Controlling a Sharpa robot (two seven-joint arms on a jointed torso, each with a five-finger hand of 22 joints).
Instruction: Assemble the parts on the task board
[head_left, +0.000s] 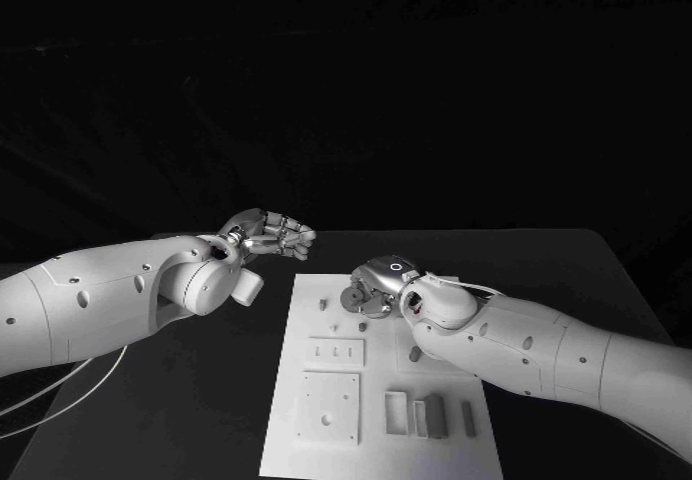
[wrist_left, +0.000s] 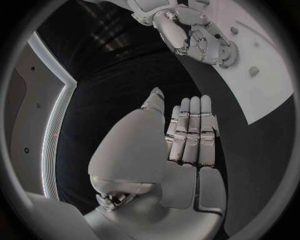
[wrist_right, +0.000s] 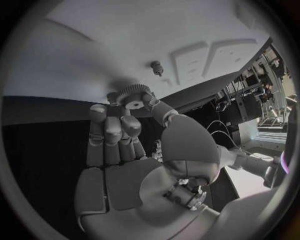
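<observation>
The white task board (head_left: 378, 440) lies in the middle of the black table. My right hand (head_left: 381, 286) is over its far end, and in the right wrist view it pinches a small toothed gear (wrist_right: 132, 94) between thumb and fingers, low against the board (wrist_right: 94, 45). A small peg (wrist_right: 156, 66) stands on the board just beyond the gear. My left hand (head_left: 271, 236) hovers off the board's far left corner with its fingers curled together and nothing in them. The left wrist view shows that hand (wrist_left: 187, 135) and, further off, my right hand (wrist_left: 197, 37) with the gear (wrist_left: 229, 53).
Two recessed plates (head_left: 335, 352) (head_left: 329, 405) sit on the board's left half. Several upright grey blocks (head_left: 433, 415) stand at its near right end. Small pegs (head_left: 330, 326) stand near my right hand. Bare black table (head_left: 188, 420) surrounds the board.
</observation>
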